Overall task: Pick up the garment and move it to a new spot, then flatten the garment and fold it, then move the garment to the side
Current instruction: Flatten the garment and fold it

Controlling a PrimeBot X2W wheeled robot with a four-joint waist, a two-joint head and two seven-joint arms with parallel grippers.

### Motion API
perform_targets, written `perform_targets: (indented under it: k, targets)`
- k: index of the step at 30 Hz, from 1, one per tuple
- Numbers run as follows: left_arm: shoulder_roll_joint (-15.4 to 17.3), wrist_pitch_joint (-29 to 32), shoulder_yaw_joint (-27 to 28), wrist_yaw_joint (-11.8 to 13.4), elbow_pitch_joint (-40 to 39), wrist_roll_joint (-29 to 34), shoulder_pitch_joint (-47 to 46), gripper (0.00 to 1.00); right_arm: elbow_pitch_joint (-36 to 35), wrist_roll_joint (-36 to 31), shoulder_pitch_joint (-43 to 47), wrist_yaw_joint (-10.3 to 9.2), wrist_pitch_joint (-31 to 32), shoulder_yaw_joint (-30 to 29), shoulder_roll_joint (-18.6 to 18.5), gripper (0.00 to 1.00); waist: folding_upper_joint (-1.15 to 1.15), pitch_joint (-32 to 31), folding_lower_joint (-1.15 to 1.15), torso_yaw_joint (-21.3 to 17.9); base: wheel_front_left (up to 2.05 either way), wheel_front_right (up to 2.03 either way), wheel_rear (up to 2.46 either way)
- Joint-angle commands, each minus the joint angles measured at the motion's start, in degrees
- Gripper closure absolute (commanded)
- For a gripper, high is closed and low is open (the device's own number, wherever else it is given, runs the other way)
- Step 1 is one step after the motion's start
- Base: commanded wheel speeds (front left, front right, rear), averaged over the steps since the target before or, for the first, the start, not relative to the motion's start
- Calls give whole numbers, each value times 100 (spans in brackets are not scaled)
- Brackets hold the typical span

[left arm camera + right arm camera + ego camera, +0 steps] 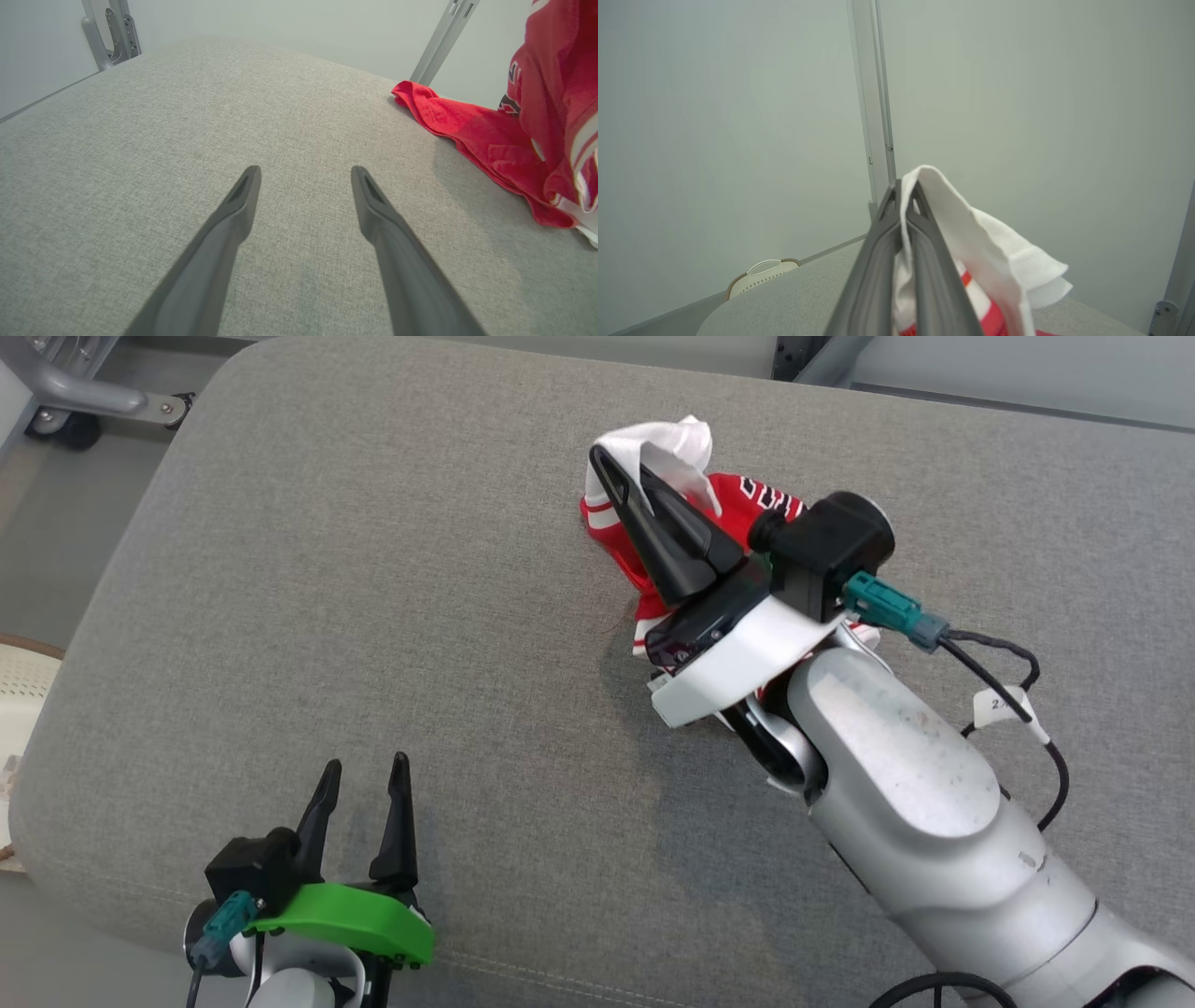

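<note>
A red and white garment (695,490) lies bunched at the far middle of the grey cushion (373,616). My right gripper (611,462) is shut on its white edge and holds that part raised; in the right wrist view the white cloth (971,233) is pinched between the closed fingers (878,247) and drapes over to the right. The arm hides the garment's lower part in the head view. My left gripper (364,775) stands open near the cushion's front edge, apart from the garment, with nothing between its fingers (233,210). Red cloth of the garment (504,140) shows at the right of the left wrist view.
A white basket (19,709) stands past the cushion's left edge, also seen as a basket (761,273) in the right wrist view. A metal frame with a wheel (75,401) stands at the far left. Bare grey cushion spreads left of the garment.
</note>
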Motion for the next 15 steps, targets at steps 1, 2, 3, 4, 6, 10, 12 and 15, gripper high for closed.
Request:
perform_targets:
  k: [1, 2, 3, 4, 6, 10, 12, 15]
  targets:
    - [8, 0, 10, -31, 21, -11, 40, 0, -19, 28, -152, -9, 0, -1, -6, 100, 0, -32, 0, 1, 0, 0, 0]
    - [8, 0, 12, -31, 26, -33, 53, 0, 18, 33, -257, -9, 0, -17, -36, 100, 0, -38, 0, 6, 0, 0, 0]
    - [8, 0, 1, -35, 37, -46, 73, 0, 72, 52, -390, -9, 0, -60, -79, 100, 0, -38, 0, 16, 0, 0, 0]
    - [8, 0, -21, -43, 47, -61, 87, 0, 133, 74, -542, -9, 0, -99, -120, 100, 0, -33, 0, 32, 0, 0, 0]
    - [9, 0, -120, -54, 101, -133, 103, 0, 388, 43, -1098, -9, 0, -141, -302, 100, 0, -13, 0, 125, 0, 0, 0]
    - [6, 0, -337, -65, 182, -319, 91, 0, 912, -73, -1864, -9, 0, -197, -667, 100, 0, 51, 0, 350, 0, 0, 0]
    - [8, 0, -477, -60, 201, -398, 79, 0, 1232, -158, -2197, -9, 0, -192, -871, 100, 0, 68, 0, 514, 0, 0, 0]
    - [9, 0, -674, -27, 219, -529, 63, 0, 1660, -231, -2684, -9, 0, -156, -1136, 100, 0, 99, 0, 818, 0, 0, 0]
